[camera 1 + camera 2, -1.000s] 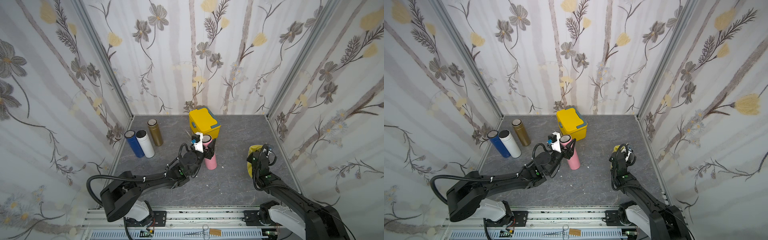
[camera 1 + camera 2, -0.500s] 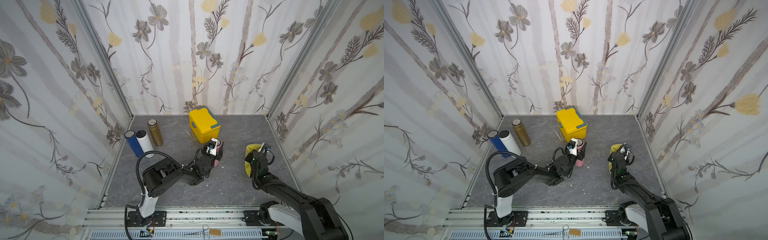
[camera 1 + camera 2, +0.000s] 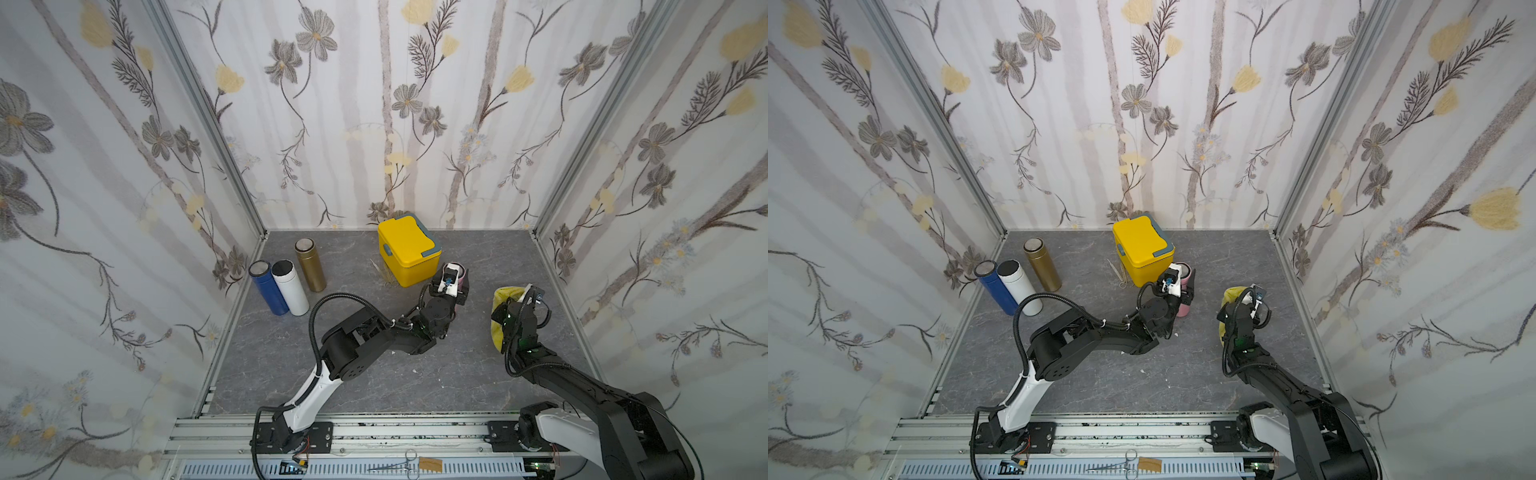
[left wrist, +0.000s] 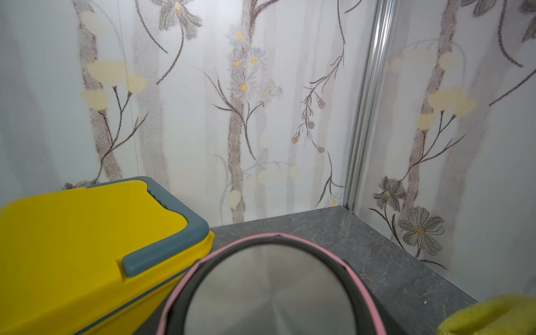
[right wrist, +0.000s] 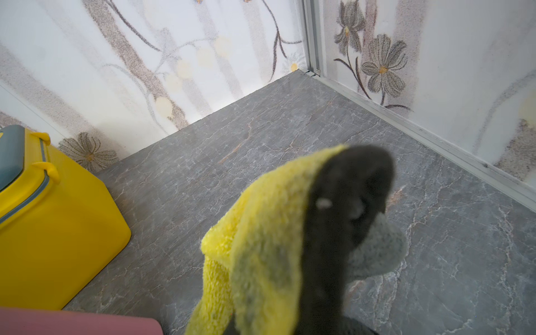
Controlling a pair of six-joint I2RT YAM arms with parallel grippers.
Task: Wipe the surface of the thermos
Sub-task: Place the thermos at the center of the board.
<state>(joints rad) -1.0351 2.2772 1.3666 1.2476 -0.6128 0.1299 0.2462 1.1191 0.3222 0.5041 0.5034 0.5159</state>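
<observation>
From the front edge of the bench [image 3: 374, 374] the left arm now reaches out to beside the yellow box, a little farther to the right; one second ago it reached across the middle from the left. With it the pink thermos [image 3: 1182, 308] has travelled from the middle of the bench to a place just beside the yellow box [image 3: 409, 249], on the side of the box that faces the right edge. The left gripper [image 3: 451, 284] stays clamped on the upper part of this thermos, which is upright; whether its bottom touches the bench I cannot tell. The right gripper [image 3: 519, 305], toward the right edge, is closed on the yellow cloth [image 3: 503, 296], which hangs down from it, and it has hardly moved. So thermos and cloth are near each other but still apart. In my judgement the bringing together is almost done and the wiping itself is not yet begun.

Farther back, by the left edge, a blue thermos [image 3: 268, 291], a white thermos [image 3: 291, 293] and a gold thermos [image 3: 311, 266] stand upright. The bench is grey with a stone pattern and carries a few pale specks [image 3: 414, 370]. Walls [image 3: 374, 124] with flower wallpaper close it on three sides
</observation>
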